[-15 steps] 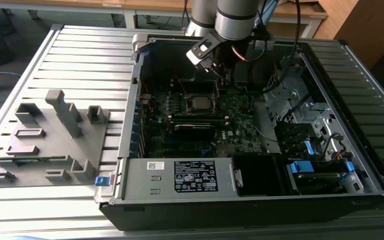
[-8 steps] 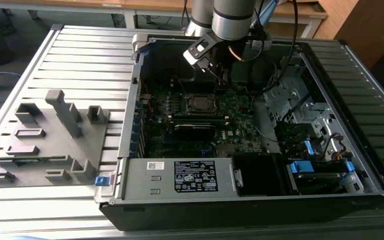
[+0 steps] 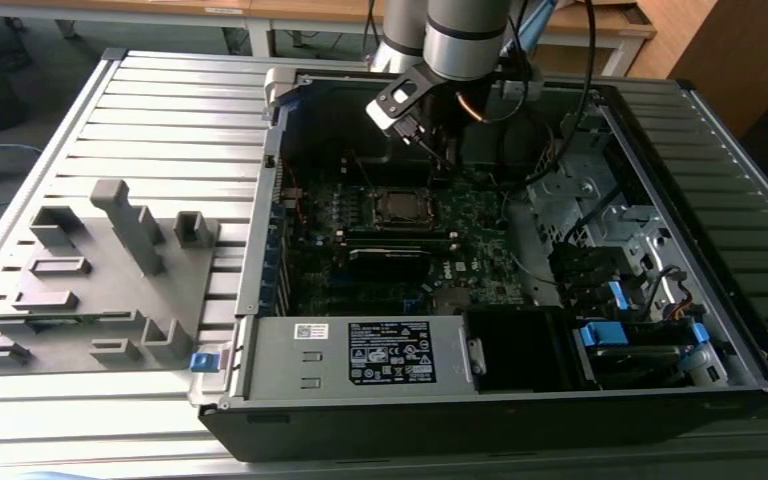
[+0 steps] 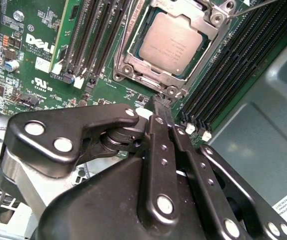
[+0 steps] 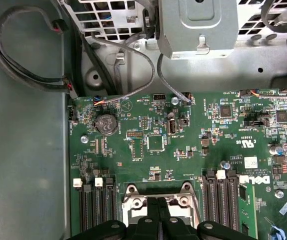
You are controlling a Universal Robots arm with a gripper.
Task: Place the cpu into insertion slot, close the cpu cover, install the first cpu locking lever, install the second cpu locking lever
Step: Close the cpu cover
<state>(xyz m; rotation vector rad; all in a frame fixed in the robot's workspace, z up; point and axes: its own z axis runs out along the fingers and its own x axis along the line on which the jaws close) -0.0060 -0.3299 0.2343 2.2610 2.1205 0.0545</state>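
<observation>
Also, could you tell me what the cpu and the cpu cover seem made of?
The cpu looks topped in matte grey metal: a soft, even sheen. The cpu cover looks like thin, brighter stamped steel, probably: sharp glints along its edges.

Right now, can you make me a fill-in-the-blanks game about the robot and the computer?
1. The small square chip lying in the insertion slot is the ____.
2. The motherboard around it is coloured ____.
3. The end effector is close to the slot's edge, with its fingers ____.
Missing words: cpu; green; shut.
</observation>
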